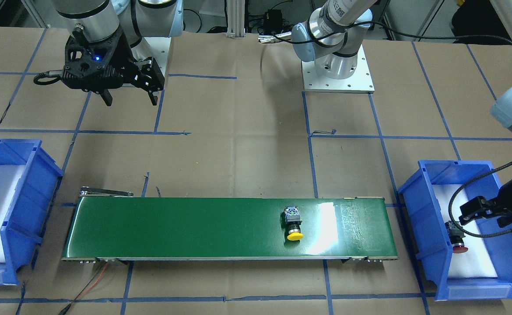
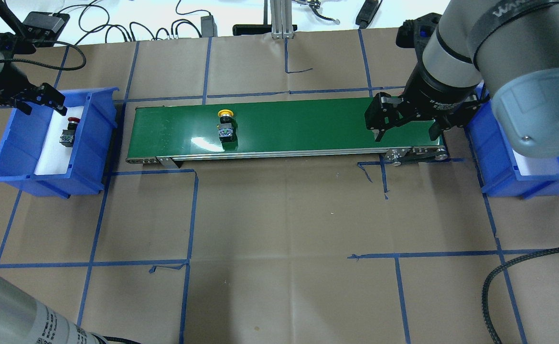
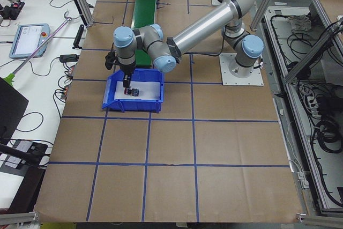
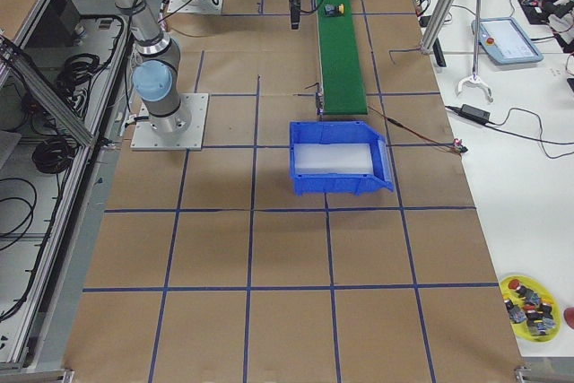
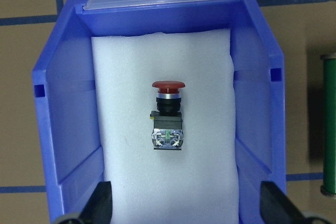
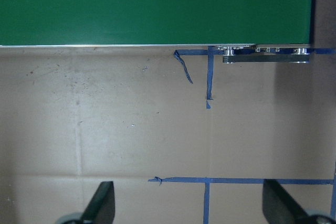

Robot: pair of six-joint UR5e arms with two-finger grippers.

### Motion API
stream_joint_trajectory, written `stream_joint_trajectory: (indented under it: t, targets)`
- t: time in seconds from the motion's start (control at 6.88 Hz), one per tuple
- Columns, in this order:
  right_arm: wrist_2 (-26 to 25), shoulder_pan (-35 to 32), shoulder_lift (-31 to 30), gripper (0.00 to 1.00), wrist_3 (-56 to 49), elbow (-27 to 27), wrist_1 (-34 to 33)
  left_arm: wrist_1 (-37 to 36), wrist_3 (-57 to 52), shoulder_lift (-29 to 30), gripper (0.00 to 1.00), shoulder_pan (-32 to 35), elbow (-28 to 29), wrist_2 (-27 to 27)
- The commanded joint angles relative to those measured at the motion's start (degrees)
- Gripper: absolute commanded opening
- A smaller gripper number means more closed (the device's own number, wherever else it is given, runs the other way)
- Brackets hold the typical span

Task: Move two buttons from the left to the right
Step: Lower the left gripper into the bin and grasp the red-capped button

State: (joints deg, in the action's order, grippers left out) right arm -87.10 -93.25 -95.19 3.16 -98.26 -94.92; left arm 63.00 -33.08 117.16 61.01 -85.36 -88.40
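Note:
The yellow-capped button (image 1: 294,225) lies on its side on the green conveyor belt (image 1: 186,227), toward the belt's left part; it also shows in the overhead view (image 2: 225,125). The red-capped button (image 5: 167,116) lies on white foam in the left blue bin (image 2: 93,157); it also shows in the overhead view (image 2: 69,131). My left gripper (image 2: 44,109) hangs open and empty above this bin, over the red button. My right gripper (image 2: 406,135) is open and empty, held above the table by the belt's right end, on the robot's side of it.
A second blue bin (image 2: 494,162) with white foam stands past the belt's right end and holds nothing visible. A black cable (image 2: 494,282) hangs from my right arm over the table's near right. A yellow dish (image 4: 529,304) with several spare buttons sits far off on a side table.

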Motion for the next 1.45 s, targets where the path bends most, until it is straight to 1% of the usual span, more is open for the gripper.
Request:
stream_joint_trajectory:
  t: [0.0,0.15,0.58,0.73,0.87,1.02,1.16,1.31]
  targets:
    - [0.0,0.1,0.0,1.00,0.0,-0.2,0.0,-8.1,0.1,4.5,0.99,0.1,-1.9,0.7]
    - [0.0,0.1,0.0,1.00,0.0,-0.1,-0.2,-10.8,0.1,5.3,0.99,0.1,-3.7,0.6]
    - [0.0,-0.3,0.0,1.00,0.0,0.0,-0.3,-12.0,0.4,6.6,0.99,0.0,-5.2,0.6]
    - [0.0,0.2,0.0,1.00,0.0,-0.1,-0.3,-12.2,0.6,6.8,0.76,0.0,-4.7,0.3]
    - [0.0,0.3,0.0,1.00,-0.1,-0.1,-0.3,-12.2,0.6,6.8,0.42,0.0,-4.1,0.1]
    - [0.0,-0.1,0.0,1.00,0.0,0.3,-0.7,-12.2,1.3,6.8,0.22,0.0,-3.7,0.2]
    - [-0.1,0.1,0.0,1.00,-0.1,0.0,-0.4,-12.1,1.4,6.8,0.11,0.0,-3.1,0.4]
    - [0.0,0.3,0.0,1.00,-0.1,0.1,-0.5,-11.3,1.5,5.8,0.10,0.0,-2.6,0.5]
